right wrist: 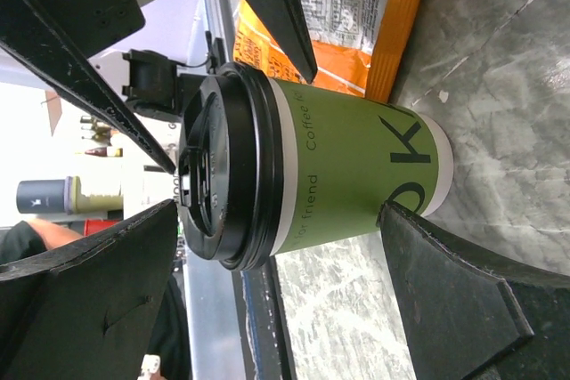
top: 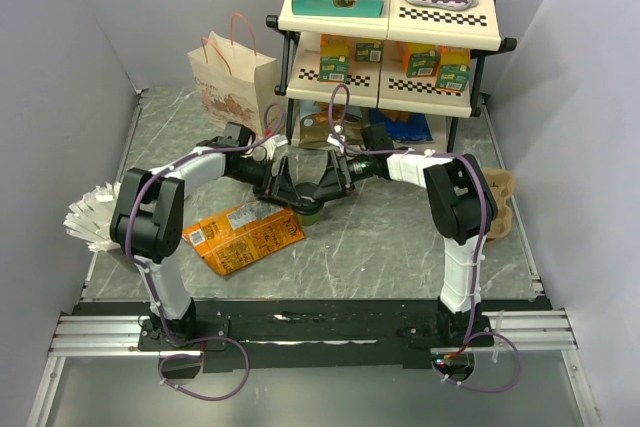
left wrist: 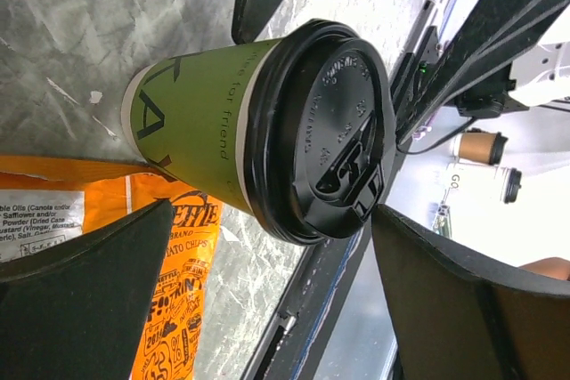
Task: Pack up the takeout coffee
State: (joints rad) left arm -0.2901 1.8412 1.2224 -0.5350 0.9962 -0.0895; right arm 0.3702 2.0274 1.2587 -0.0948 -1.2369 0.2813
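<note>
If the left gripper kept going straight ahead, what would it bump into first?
The takeout coffee. It stands right ahead of the left gripper, about between its open jaws, so probably that first.

Top view: fixed high at the near edge, looking down across the table (top: pixel 400 247) toward the shelf (top: pixel 340 19).
Left wrist view: close, rolled sideways, facing the cup (left wrist: pixel 205 122).
Right wrist view: equally close, opposite side of it.
All share cup, chip bag (top: pixel 243 235), table.
</note>
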